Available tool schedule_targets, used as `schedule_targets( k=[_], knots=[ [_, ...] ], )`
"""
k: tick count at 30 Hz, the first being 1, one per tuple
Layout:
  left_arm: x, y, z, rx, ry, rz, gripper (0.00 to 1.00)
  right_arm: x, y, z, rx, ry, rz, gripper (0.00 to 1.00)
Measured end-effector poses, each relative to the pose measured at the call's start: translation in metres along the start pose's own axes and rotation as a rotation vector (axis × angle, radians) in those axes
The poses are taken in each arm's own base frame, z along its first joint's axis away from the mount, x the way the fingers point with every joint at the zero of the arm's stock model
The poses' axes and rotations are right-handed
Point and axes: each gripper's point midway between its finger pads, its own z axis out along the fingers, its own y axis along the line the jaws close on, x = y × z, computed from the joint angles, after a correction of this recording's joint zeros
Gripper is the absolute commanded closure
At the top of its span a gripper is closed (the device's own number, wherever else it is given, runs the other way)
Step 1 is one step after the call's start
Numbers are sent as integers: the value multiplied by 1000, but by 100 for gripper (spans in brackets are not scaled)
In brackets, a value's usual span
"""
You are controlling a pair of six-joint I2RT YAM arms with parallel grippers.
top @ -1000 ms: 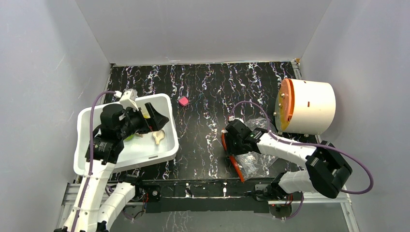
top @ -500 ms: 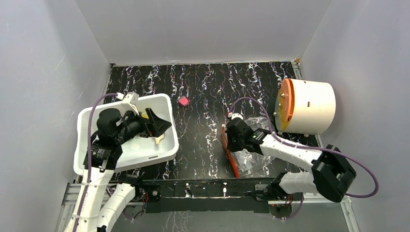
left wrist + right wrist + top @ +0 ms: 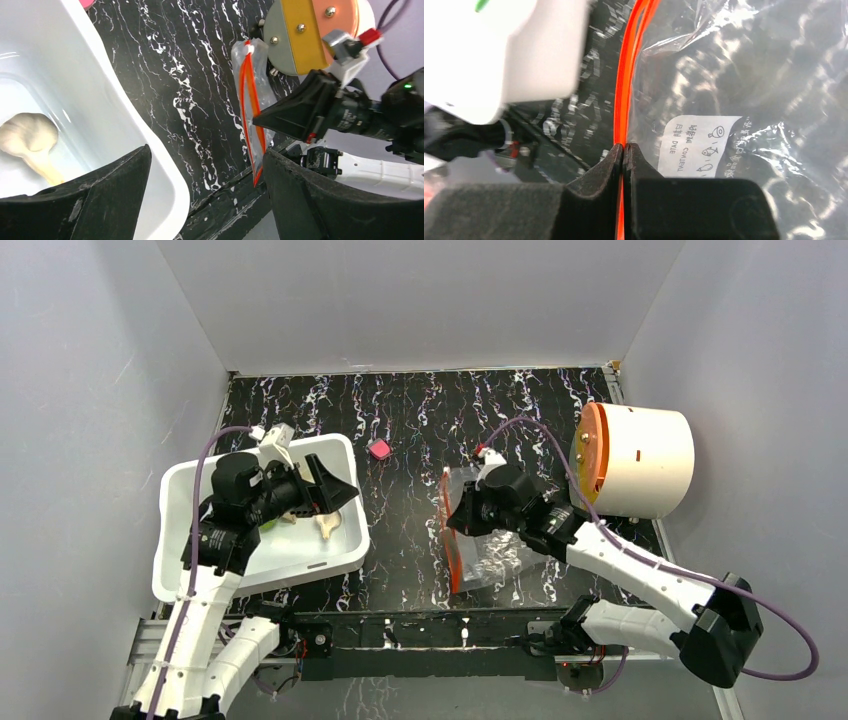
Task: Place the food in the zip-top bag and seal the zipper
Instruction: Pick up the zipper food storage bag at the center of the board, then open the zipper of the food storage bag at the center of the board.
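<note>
The clear zip-top bag (image 3: 492, 552) hangs right of centre, its orange-red zipper (image 3: 453, 562) facing left. My right gripper (image 3: 457, 521) is shut on the zipper (image 3: 626, 90), pinching the strip between its fingertips (image 3: 624, 148); the bag (image 3: 744, 75) with its white label spreads to the right. My left gripper (image 3: 338, 490) stands open over the white bin (image 3: 175, 490), holding nothing (image 3: 206, 162). In the bin lies food: a beige garlic-like piece (image 3: 31, 139), seen from above as a beige piece (image 3: 328, 525), and a bit of green (image 3: 268, 524). The left wrist view also shows the bag (image 3: 254, 107).
A small pink block (image 3: 379, 449) lies on the black marbled table (image 3: 420, 420) to the right of the bin. A white cylinder with an orange face (image 3: 632, 460) stands at the right edge. Grey walls close in three sides.
My right gripper has shut on the zipper and carried the bag up and to the left. The left gripper stayed over the bin, its jaws slightly narrower.
</note>
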Motion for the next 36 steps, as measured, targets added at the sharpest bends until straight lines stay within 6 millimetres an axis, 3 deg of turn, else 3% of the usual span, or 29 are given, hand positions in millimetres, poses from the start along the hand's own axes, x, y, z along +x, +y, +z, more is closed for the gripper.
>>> schedule_targets(
  k=[7,11,16,26,30,34,36],
  knots=[
    [-9,-12,7,59,-9,-62,24,-52,60,-28,-210,-127,39,100],
    [-10,-18,12,99,-3,-92,29,-69,78,-37,-269,-168,52,100],
    [4,-20,25,130,44,-145,30,-78,94,-42,-337,-189,84,100],
    [40,-49,57,177,193,-132,34,-80,104,-32,-372,-177,130,100],
    [43,-55,64,184,200,-124,35,-78,103,-27,-363,-164,137,100],
    [46,-59,71,189,202,-111,42,-79,103,-24,-363,-161,148,100],
    [51,-58,76,174,216,-109,51,-82,105,-24,-366,-164,150,100]
  ],
)
